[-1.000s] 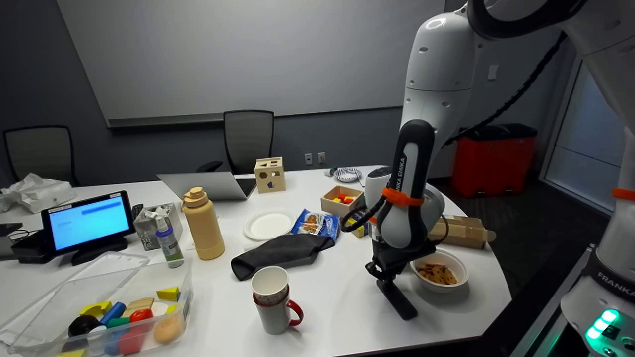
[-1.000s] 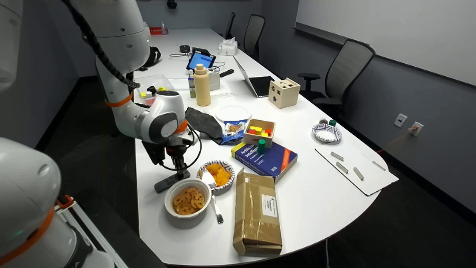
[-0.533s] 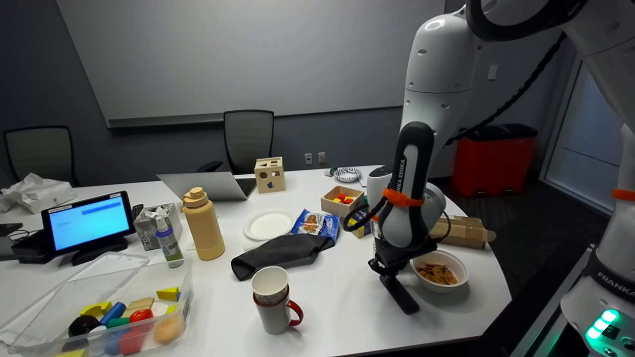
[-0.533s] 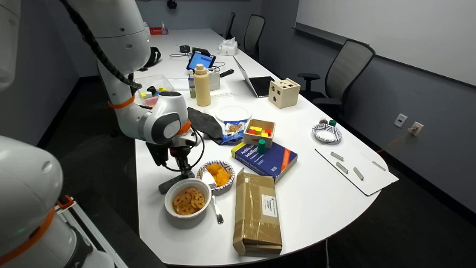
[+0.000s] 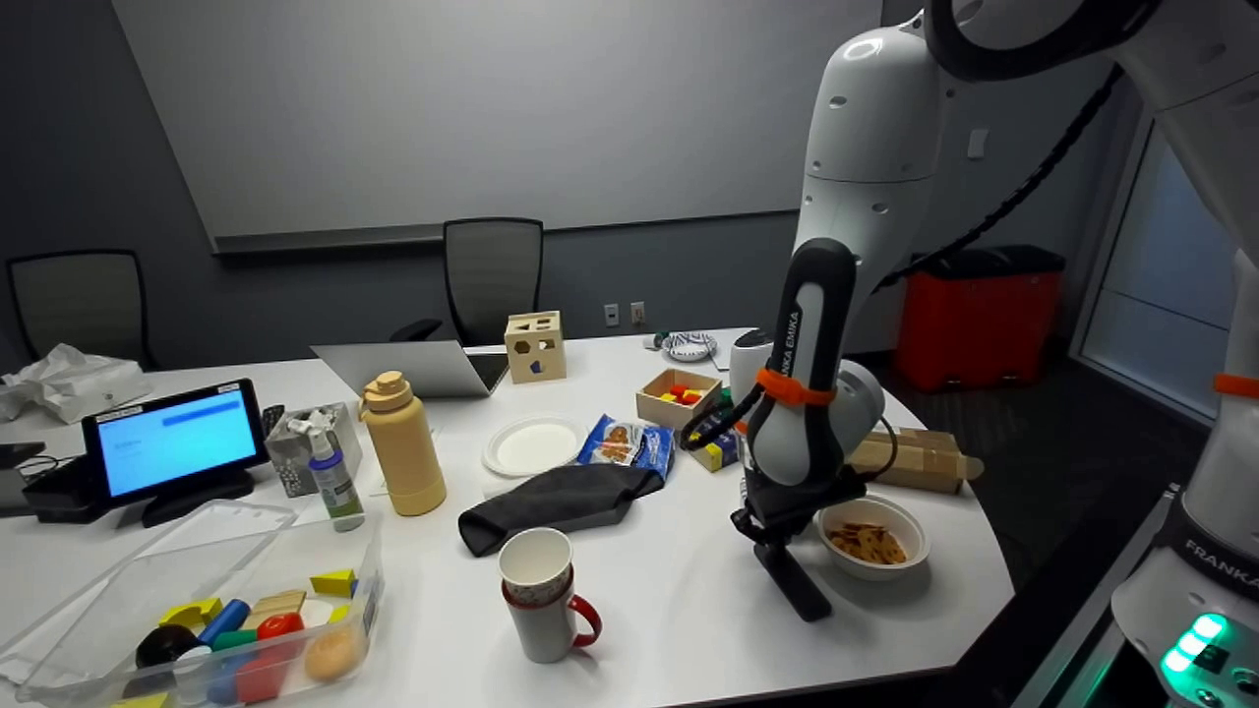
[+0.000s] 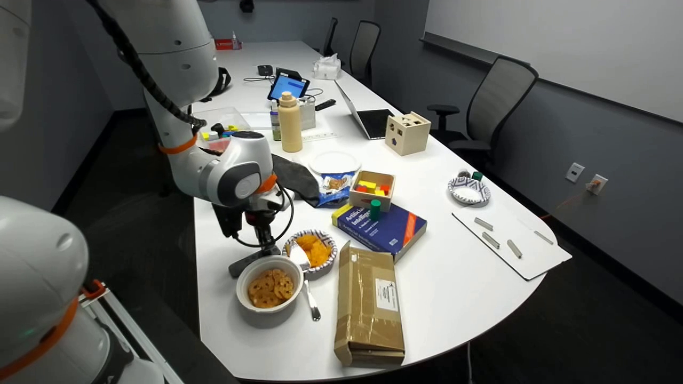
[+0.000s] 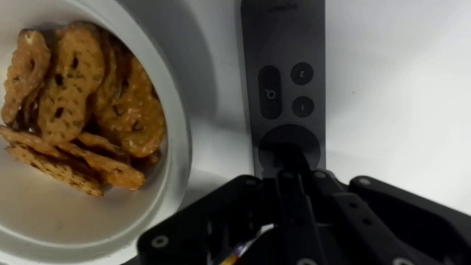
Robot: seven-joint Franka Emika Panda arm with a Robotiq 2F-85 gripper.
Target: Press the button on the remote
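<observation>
The remote (image 5: pixel 793 582) is a slim black bar lying flat on the white table, beside the bowl of chips. It shows in both exterior views (image 6: pixel 244 263), with part of it hidden by my gripper. In the wrist view the remote (image 7: pixel 285 44) runs upright in the picture, with a long button, two small round buttons and a large round pad. My gripper (image 7: pixel 292 160) is shut, with nothing seen between the fingers. It points down over the remote (image 5: pixel 772 544), and its dark fingertips cover the lower part of the round pad. The remote's end below the pad is hidden.
The white bowl of chips (image 7: pixel 176 110) stands close beside the remote. A patterned bowl of orange food (image 6: pixel 331 256), a cardboard box (image 6: pixel 368 320) and a blue book (image 6: pixel 384 229) are near. Stacked mugs (image 5: pixel 541 619) and a black cloth (image 5: pixel 561 501) lie on another side.
My gripper has shifted slightly toward the chip bowl, and the remote has slid a little the same way. In the last half second there is almost no movement.
</observation>
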